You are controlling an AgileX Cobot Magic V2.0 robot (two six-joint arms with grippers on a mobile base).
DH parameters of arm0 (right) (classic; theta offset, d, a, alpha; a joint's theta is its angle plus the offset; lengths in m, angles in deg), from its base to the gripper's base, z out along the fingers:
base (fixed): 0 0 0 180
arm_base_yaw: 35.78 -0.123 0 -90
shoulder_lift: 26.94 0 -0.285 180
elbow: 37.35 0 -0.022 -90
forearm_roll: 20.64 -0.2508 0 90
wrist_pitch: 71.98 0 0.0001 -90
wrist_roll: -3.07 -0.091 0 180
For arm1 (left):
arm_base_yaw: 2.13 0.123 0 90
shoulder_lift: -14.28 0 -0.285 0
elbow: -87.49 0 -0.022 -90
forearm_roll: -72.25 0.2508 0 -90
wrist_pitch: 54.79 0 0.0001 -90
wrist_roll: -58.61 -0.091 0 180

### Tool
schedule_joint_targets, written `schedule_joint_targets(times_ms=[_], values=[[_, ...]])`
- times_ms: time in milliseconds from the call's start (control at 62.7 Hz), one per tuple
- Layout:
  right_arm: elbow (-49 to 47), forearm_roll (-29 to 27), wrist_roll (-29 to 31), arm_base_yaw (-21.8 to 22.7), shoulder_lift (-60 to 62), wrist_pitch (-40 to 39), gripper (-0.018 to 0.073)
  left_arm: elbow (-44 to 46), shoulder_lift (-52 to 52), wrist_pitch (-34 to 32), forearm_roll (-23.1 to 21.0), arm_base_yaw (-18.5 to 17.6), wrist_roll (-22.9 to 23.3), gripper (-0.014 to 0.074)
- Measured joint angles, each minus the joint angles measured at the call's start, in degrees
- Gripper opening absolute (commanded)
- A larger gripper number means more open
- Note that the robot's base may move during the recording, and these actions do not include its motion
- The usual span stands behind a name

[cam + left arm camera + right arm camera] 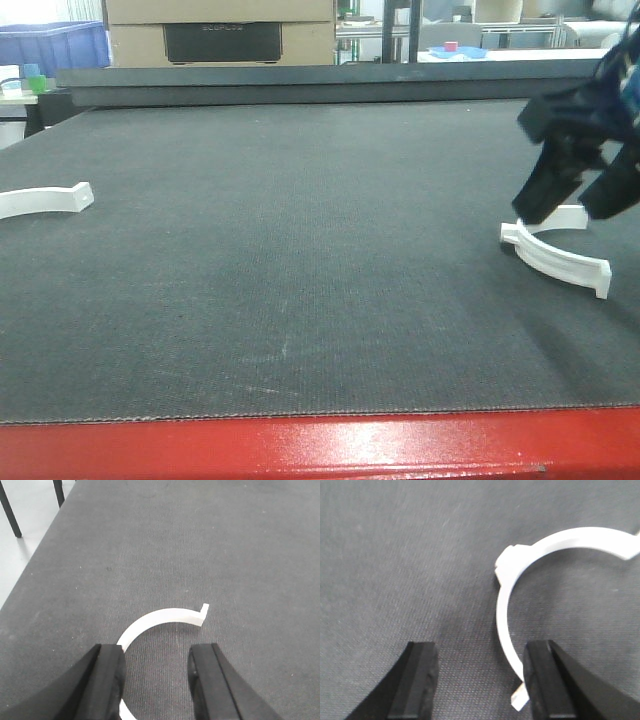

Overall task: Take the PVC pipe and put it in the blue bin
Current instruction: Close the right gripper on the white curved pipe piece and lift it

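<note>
Two white, bent bits of PVC pipe lie flat on the dark mat (300, 280), well apart. The right piece (556, 252) is just under the right gripper (578, 205), which hangs low over it. The right wrist view shows more: the jaws stand wide apart and hold nothing, and the curve starts by the right finger (545, 680), then bends forward and off to the right. So most of it lies right of the gap, and the gripper likely needs to shift that way. The left gripper (155, 680) is also wide open and empty. The left piece (160, 617) starts by its left finger and curls forward between the jaws. Only the front view shows a blue bin (50, 45), far back on the left.
</note>
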Motion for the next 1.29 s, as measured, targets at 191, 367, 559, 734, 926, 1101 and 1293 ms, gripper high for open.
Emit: schedule_joint_targets(times_ms=[191, 367, 559, 734, 926, 1101, 1293], values=[[0.0, 3.6, 0.1, -0.1, -1.2, -0.5, 0.0276, 0.0, -1.6, 0.0, 0.0, 0.0, 0.0, 0.0235], [0.0, 4.7, 0.1, -0.1, -2.3, -1.7, 0.0276, 0.0, -2.1, -0.3, 0.0, 0.0, 0.0, 0.0235], [-0.1, 5.3, 0.2, -0.1, -4.0, -2.9, 0.0276, 0.0, -3.3, -1.1, 0.0, 0.0, 0.0, 0.0235], [-0.2, 5.6, 0.2, -0.1, -5.3, -3.3, 0.0276, 0.0, -4.0, -1.2, 0.0, 0.0, 0.0, 0.0235], [-0.4, 5.7, 0.2, -0.1, -6.6, -4.1, 0.0242, 0.0, -4.0, -2.7, 0.0, 0.0, 0.0, 0.0235], [-0.5, 5.7, 0.2, -0.1, -6.9, -4.5, 0.0072, 0.0, -4.0, -3.0, 0.0, 0.0, 0.0, 0.0235], [-0.5, 6.0, 0.2, -0.1, -7.1, -5.1, -0.0016, 0.0, -4.0, -3.1, 0.0, 0.0, 0.0, 0.0235]])
